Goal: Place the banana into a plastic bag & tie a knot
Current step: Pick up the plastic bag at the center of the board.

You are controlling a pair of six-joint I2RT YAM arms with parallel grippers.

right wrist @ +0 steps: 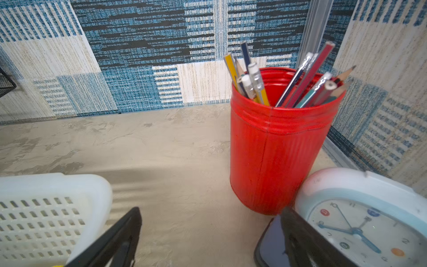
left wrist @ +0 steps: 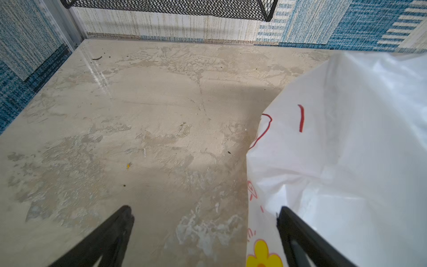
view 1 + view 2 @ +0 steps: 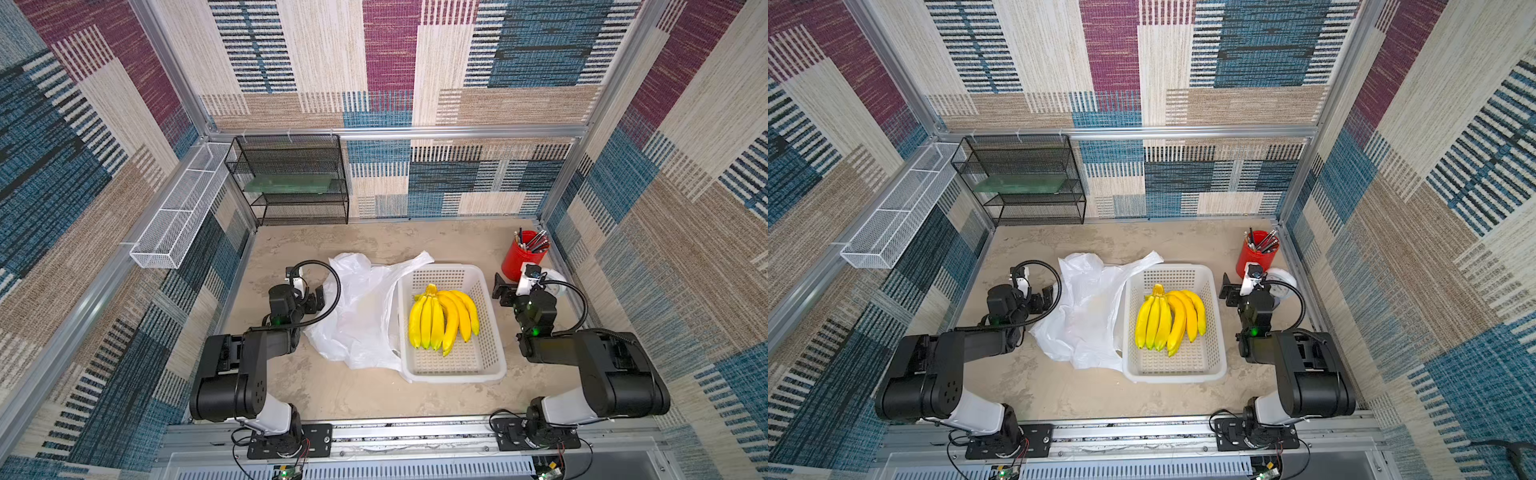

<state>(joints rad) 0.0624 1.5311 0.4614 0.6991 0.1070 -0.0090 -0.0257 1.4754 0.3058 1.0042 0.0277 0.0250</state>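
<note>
Banana (image 3: 442, 318) sits in basket (image 3: 453, 375), three o'clock of limp bag (image 3: 361, 307); left gripper (image 2: 205, 212) and right gripper (image 1: 210, 211) gape empty; bag's mouth may collapse shut.

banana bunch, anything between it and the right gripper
The banana bunch lies inside the white basket, and the open right gripper sits outside, beside the basket's far corner, so the basket's side wall stands between them. From above, nothing visible covers the bunch.
</note>
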